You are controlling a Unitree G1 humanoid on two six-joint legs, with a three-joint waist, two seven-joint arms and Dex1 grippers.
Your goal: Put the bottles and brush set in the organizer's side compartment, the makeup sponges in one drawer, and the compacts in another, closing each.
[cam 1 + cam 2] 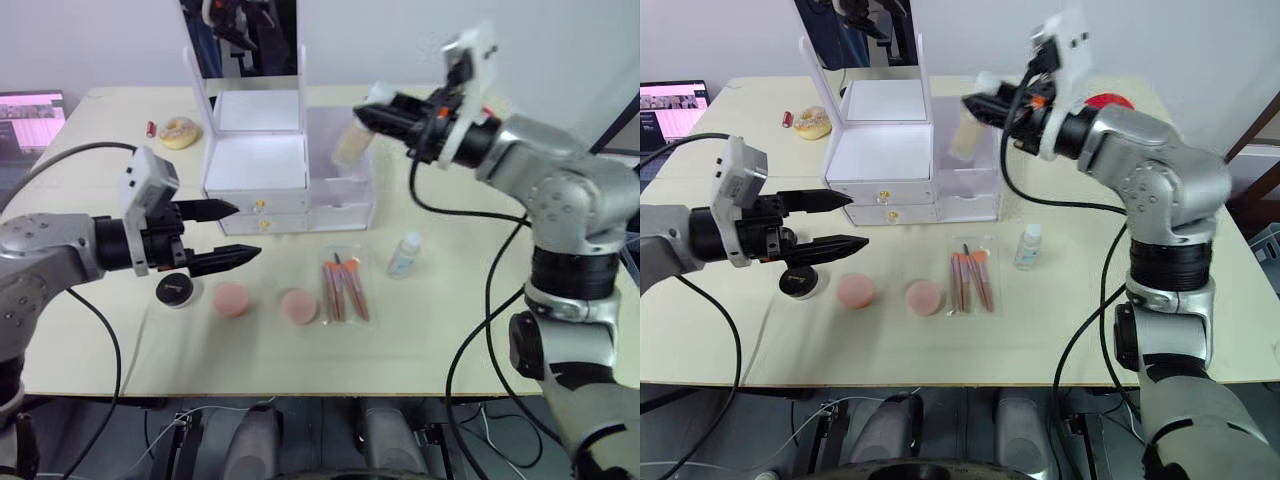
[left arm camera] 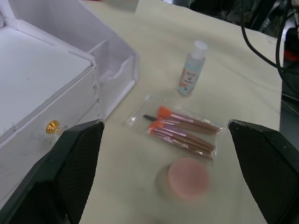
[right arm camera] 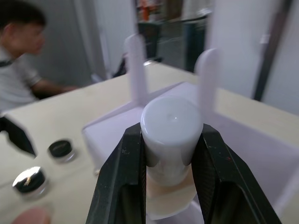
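**Q:** Where's the bottle sitting in the head view?

**Me:** My right gripper (image 1: 372,113) has the beige bottle (image 1: 350,145), hanging long-axis down over the organizer's side compartment (image 1: 343,190).

**Q:** Wrist views?

**Me:** Right jaws clamp its white cap (image 3: 171,126). Left gripper (image 1: 236,235) jaws wide, empty.

Looks like a robotics lab or test room, not a home. Plain cream work table (image 1: 480,330) against a bare white wall (image 1: 90,40), props laid out on it as for a staged demo. Laptop (image 1: 30,120) running at the table's far left corner. Loose black cables (image 1: 470,350) hang off the robot arms and trail under the table. A person (image 3: 18,60) sits nearby, seen from the right wrist camera.
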